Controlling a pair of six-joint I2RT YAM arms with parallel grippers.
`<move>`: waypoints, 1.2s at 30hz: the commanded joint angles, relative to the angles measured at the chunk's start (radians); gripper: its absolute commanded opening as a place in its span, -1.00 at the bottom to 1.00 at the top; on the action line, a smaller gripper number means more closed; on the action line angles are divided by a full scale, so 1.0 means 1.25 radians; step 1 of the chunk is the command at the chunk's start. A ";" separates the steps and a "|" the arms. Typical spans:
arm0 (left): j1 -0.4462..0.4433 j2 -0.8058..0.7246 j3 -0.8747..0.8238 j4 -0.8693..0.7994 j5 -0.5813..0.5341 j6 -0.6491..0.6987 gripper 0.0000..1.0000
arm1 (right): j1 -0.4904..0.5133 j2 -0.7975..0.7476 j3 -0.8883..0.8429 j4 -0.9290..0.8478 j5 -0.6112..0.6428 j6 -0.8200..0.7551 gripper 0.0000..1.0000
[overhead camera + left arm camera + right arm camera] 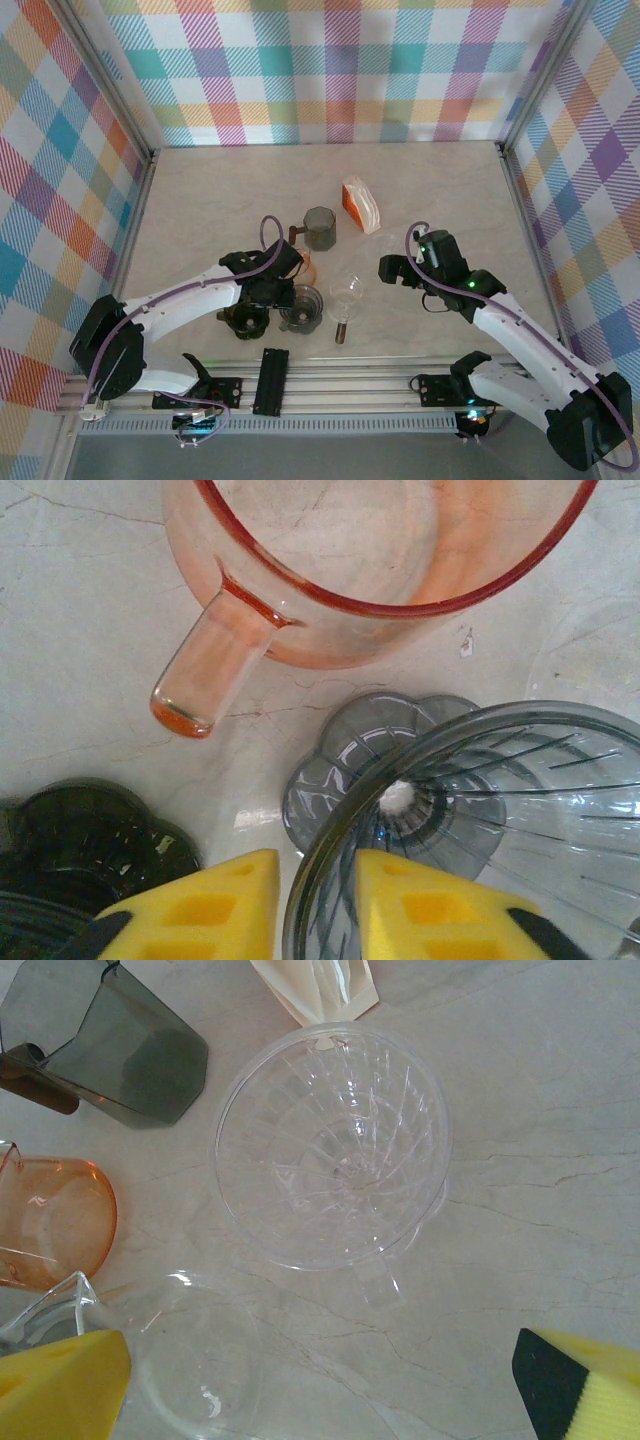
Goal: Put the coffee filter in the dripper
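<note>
The left gripper (318, 900) has its yellow pads (215, 905) close together. They pinch the rim of the grey dripper (470, 800), one pad outside and one pad inside. Just past it stands an orange glass mug with its handle pointing to the left. A dark dripper (90, 840) sits beside the left pad.

The right gripper (320, 1385) is open wide and holds nothing. It hangs over a clear dripper (335, 1150).

The pack of coffee filters (360, 203) lies on the table (220, 190), far from the left gripper. It is next to a smoky grey cup (320, 228) with a brown handle.
</note>
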 commanded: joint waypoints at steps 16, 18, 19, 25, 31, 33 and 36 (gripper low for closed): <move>-0.010 -0.097 0.055 -0.011 0.044 0.021 -1.00 | 0.007 -0.012 -0.054 -0.032 -0.047 0.012 0.84; -0.008 -0.120 0.072 -0.027 0.052 0.020 -1.00 | 0.014 -0.008 -0.071 -0.025 -0.074 0.013 0.73; -0.009 -0.133 0.081 -0.035 0.054 0.020 -1.00 | 0.018 -0.005 -0.079 -0.020 -0.079 0.015 0.71; -0.008 -0.215 0.124 -0.063 0.065 0.004 -1.00 | 0.038 0.051 -0.118 0.044 -0.089 0.037 0.55; -0.010 -0.238 0.153 -0.074 0.066 0.004 -1.00 | 0.088 0.139 -0.110 0.108 -0.058 0.041 0.51; -0.009 -0.241 0.155 -0.073 0.062 0.003 -1.00 | 0.099 0.163 -0.109 0.128 -0.031 0.048 0.50; -0.009 -0.245 0.158 -0.070 0.065 0.001 -1.00 | 0.102 0.180 -0.116 0.154 0.006 0.065 0.48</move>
